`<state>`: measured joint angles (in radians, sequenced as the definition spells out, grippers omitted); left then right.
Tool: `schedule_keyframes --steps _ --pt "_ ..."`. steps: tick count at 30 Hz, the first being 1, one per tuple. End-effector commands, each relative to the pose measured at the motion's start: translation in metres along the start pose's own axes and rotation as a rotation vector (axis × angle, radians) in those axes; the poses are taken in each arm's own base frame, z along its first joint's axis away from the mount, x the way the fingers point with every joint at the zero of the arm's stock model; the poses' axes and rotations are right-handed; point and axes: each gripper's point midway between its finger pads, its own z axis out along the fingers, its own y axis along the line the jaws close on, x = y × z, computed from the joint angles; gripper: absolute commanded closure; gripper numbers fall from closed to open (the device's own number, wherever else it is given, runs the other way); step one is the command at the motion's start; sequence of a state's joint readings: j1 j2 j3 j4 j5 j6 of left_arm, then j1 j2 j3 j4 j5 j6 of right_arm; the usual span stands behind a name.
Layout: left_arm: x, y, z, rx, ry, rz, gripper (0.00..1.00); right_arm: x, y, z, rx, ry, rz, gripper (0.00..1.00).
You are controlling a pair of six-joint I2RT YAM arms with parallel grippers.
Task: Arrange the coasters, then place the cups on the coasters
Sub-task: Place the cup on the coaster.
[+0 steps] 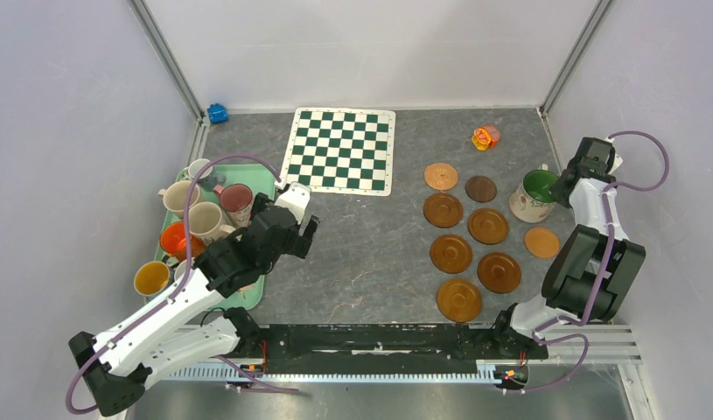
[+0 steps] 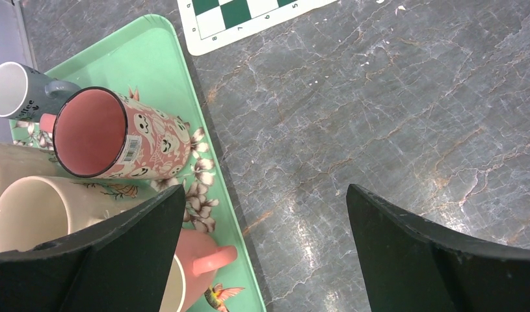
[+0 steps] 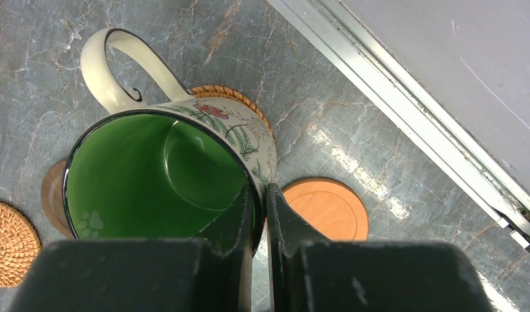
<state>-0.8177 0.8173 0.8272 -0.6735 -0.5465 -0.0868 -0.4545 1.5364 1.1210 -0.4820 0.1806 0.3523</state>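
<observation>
The green-lined mug (image 1: 534, 194) stands upright at the right side of the table, over a woven coaster (image 3: 228, 96) whose edge shows beneath it near the handle. Whether the mug's base rests on that coaster or hangs just above it cannot be told. The right gripper (image 3: 262, 214) is clenched on the mug's rim, with one finger inside the green wall and the other outside it.

Just beside the mug lie a flat orange coaster (image 3: 327, 208) and a small dark one (image 1: 481, 188). More coasters (image 1: 488, 226) are spread loosely to its left, most of them dark wood.

Across the table, the other mugs (image 1: 206, 220) crowd a mint-green tray (image 2: 145, 52), a pink-lined patterned one (image 2: 112, 133) among them. The left gripper (image 2: 265, 195) hovers at the tray's right edge, jaws spread wide and grasping nothing.

A chequered mat (image 1: 342, 149) lies at the far middle of the table, and a small orange toy (image 1: 485, 137) sits to its right.
</observation>
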Motion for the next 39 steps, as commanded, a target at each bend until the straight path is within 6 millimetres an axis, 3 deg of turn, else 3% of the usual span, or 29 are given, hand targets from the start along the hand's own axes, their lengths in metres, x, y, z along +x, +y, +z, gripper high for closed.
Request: schedule_keyframes --steps 1,6,36,39 --pt "-0.01 0.0 0.001 -0.001 -0.039 -0.015 0.0 -0.065 0.02 -0.021 -0.077 -0.182 0.065 1.0" --pt "-0.01 0.0 0.001 -0.003 -0.039 -0.017 0.0 -0.07 0.022 -0.019 -0.082 -0.184 0.055 1.0" --pt "-0.01 0.001 0.001 -0.009 -0.037 -0.009 0.0 -0.041 0.018 0.007 -0.072 -0.106 0.035 1.0" --pt "-0.01 0.002 0.0 -0.009 -0.042 -0.014 0.0 -0.038 0.017 0.009 -0.066 -0.085 0.024 0.96"
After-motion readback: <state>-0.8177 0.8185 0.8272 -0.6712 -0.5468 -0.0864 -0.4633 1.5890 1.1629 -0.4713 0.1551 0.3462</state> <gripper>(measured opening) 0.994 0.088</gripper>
